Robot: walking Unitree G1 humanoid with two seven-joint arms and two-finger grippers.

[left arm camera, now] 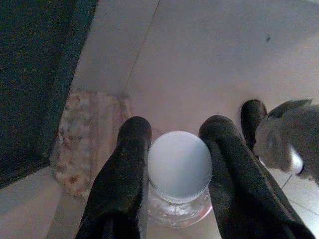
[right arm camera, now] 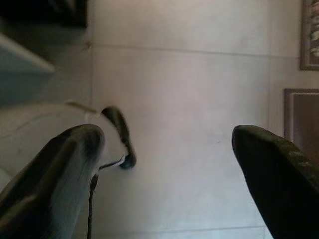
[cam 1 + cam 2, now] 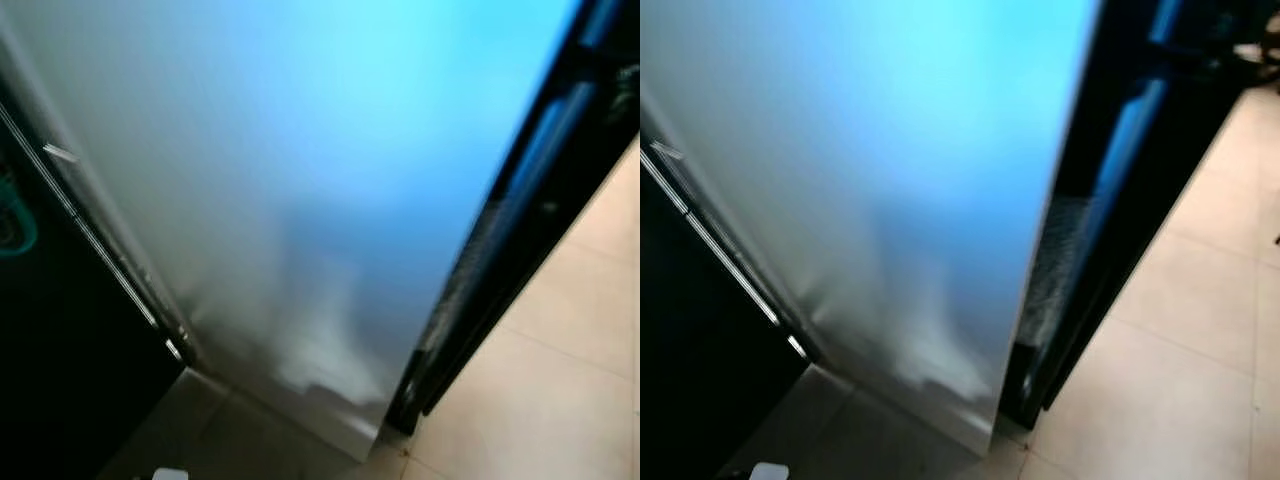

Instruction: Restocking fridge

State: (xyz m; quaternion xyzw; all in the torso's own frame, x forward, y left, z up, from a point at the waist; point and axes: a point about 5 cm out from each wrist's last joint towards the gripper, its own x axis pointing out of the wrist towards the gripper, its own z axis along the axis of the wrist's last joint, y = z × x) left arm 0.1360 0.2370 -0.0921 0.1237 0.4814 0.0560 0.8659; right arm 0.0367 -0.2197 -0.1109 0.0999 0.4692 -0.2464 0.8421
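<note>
- Left gripper point(image 1: 175, 164): two long black fingers point(image 1: 124, 184) pinch one clear bottle point(image 1: 178, 211) just below its cap, one finger on each side, and hold it above the floor.
- One white cap point(image 1: 179, 167) tops the bottle; it is round and domed, with a finely ridged rim. The clear body below looks like plastic or glass; I cannot tell which. No label or writing can be read on it.
- Right gripper point(image 2: 167, 144): its two black fingers are spread wide apart with nothing between them, and it points down at the floor.
- One fridge door point(image 3: 300, 180) stands in front of the head camera. It is a broad, flat, smooth panel of matt silver-grey metal with a blue sheen across its upper part, and it reaches almost to the floor.
- To the right of the door lies a dark opening point(image 3: 540, 170) edged in black, with blue reflections; what it holds is too dark to tell.
- To the left of the door, one thin bright metal strip point(image 3: 90, 240) runs along a black surface.
- At the far left edge, one teal object point(image 3: 15, 225) is cut off and blurred.
- Floor point(image 3: 1180, 370): large pale beige tiles, smooth, with thin grout lines.
- In the left wrist view, one mottled cream-and-brown rug or mat point(image 1: 87, 139) lies on the tiles next to a dark green panel point(image 1: 35, 74).
- In the right wrist view, a dark foot-like shape point(image 2: 119, 134) rests on the tiles; it is blurred.
</note>
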